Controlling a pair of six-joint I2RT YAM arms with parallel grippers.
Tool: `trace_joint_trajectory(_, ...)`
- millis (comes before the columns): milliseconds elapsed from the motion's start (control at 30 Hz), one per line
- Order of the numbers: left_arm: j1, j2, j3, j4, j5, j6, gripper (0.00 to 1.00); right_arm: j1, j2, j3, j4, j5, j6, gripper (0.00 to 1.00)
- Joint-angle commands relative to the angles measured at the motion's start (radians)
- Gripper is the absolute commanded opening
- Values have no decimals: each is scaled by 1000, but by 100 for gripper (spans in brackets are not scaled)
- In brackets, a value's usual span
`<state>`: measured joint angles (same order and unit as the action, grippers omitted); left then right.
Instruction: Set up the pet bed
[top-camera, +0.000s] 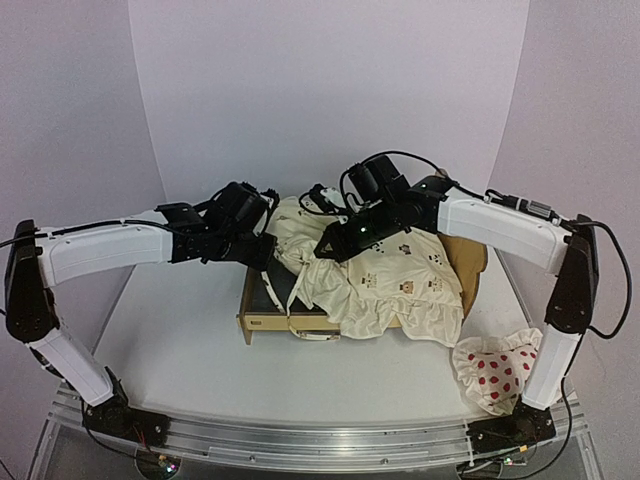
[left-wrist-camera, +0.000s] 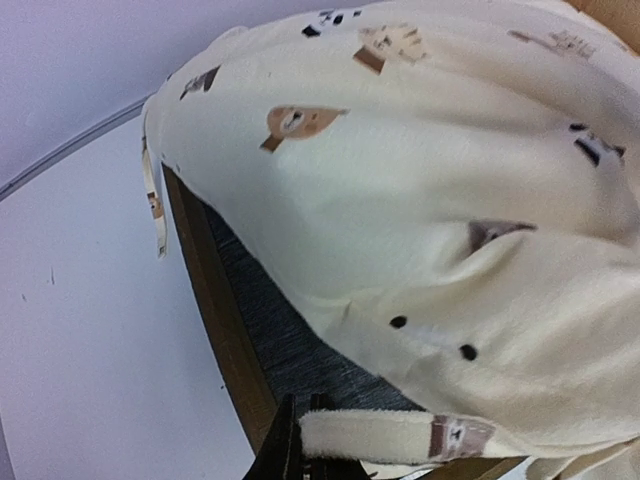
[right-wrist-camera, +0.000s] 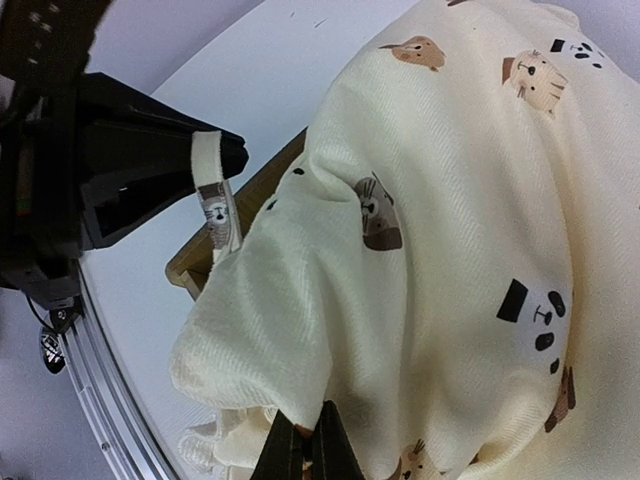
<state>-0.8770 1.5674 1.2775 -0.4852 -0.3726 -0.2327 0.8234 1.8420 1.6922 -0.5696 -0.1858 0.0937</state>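
The pet bed (top-camera: 262, 322) is a light plywood frame in the middle of the table, with its headboard (top-camera: 468, 256) at the right. Its dark grey felt base (top-camera: 279, 287) shows at the left end, and also in the left wrist view (left-wrist-camera: 285, 345). A cream animal-print cover (top-camera: 400, 280) is draped over most of the bed. My left gripper (top-camera: 266, 252) is shut on a cream tie strap (left-wrist-camera: 375, 437) of the cover at the bed's left end. My right gripper (top-camera: 326, 250) is shut on a fold of the cover (right-wrist-camera: 330, 300) and holds it raised above the bed.
A white red-dotted ruffled pillow (top-camera: 496, 366) lies on the table at the front right, beside the right arm's base. Bare white table (top-camera: 180, 340) lies left of and in front of the bed. In the right wrist view the left gripper (right-wrist-camera: 150, 165) is close by.
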Motion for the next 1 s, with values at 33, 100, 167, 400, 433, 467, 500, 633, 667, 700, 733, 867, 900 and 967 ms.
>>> trace_joint_trajectory(33,19,85,115,29,58,30,4,-6,-11,33,5,90,15,0)
trace_joint_trajectory(100,20,114,121,20,73,33,3,-5,-15,23,5,93,15,0)
trace_joint_trajectory(167,19,133,120,14,85,32,1,-5,-18,18,5,91,15,0)
trace_joint_trajectory(400,20,113,85,-8,118,33,0,-4,-11,14,5,81,18,0)
trace_joint_trajectory(433,20,105,80,-12,129,36,0,-4,-10,15,5,80,18,0)
trace_joint_trajectory(467,20,97,73,-15,142,38,0,-5,-8,17,5,79,18,0)
trace_joint_trajectory(500,20,87,66,-16,166,40,0,-5,-6,19,5,78,18,0)
trace_joint_trajectory(633,20,61,47,20,256,49,0,-4,4,33,5,79,18,0)
trace_joint_trajectory(667,20,63,50,40,241,50,1,-5,8,39,5,80,20,0)
trace_joint_trajectory(700,24,72,59,51,211,49,2,-5,11,45,5,81,21,0)
trace_joint_trajectory(733,34,91,73,59,172,44,4,-5,15,49,5,85,23,0)
trace_joint_trajectory(867,90,175,178,-36,65,-41,40,-6,27,72,5,113,39,0)
trace_joint_trajectory(900,90,164,172,-31,69,-50,52,-5,28,81,4,129,43,0)
trace_joint_trajectory(967,89,95,113,13,115,-61,66,-5,35,102,4,152,48,0)
